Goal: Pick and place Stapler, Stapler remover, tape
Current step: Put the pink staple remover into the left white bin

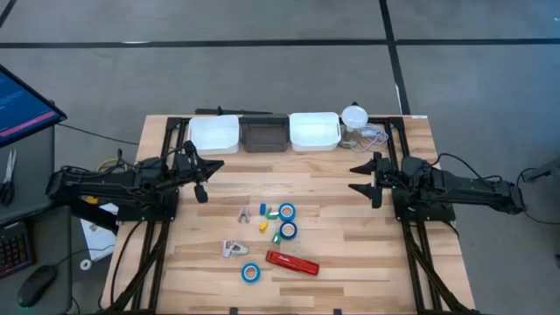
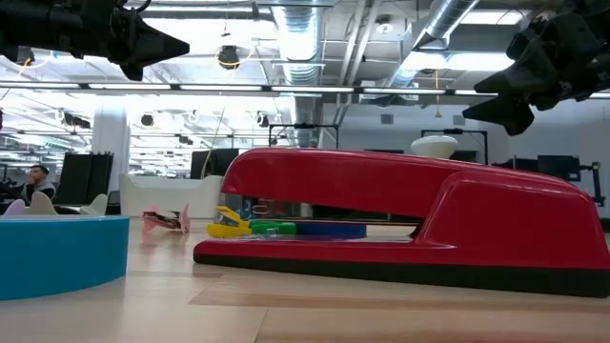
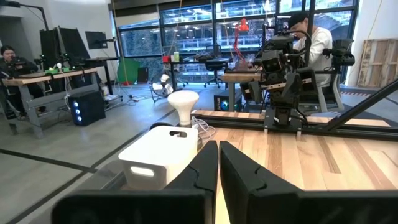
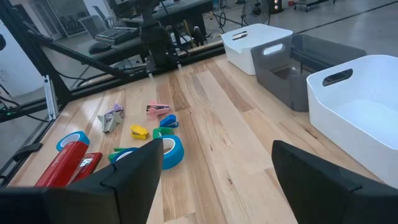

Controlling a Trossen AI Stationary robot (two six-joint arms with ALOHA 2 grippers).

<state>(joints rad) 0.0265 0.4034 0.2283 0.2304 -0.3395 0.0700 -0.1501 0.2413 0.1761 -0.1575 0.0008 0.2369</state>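
Both arms hang above the far half of the table, nothing held. Left gripper [image 1: 203,178] on the left side, jaws together (in its own wrist view the two fingers meet edge to edge). Right gripper [image 1: 364,178] on the right side, jaws wide apart and empty.

Layout: the stapler [image 1: 291,262] lies flat near the front edge, slightly right of centre, its long axis slanted. One roll of tape [image 1: 251,273] sits just to its left; two more rolls [image 1: 287,212] [image 1: 288,231] lie mid-table, close together, among small yellow, blue and green bits. A pale metal piece [image 1: 233,248] left of the stapler may be the staple remover; too small to be sure. Three bins stand along the far edge: white bin [image 1: 213,134], grey bin [image 1: 264,136], white bin [image 1: 314,130].

Judgement: no pick begun yet; the reach is the step in hand. The right gripper suits the stapler, being already spread and on that side.

Notes for doing it well:
- Turn the wrist so the fingers straddle the stapler's narrow width, not its length.
- Come straight down over its middle so it lifts level; a grip near one end would probably let it tip.
- Stay clear of the neighbouring roll on the descent.
- Lift well up before carrying to a bin (which bin takes what, the pictures do not say).
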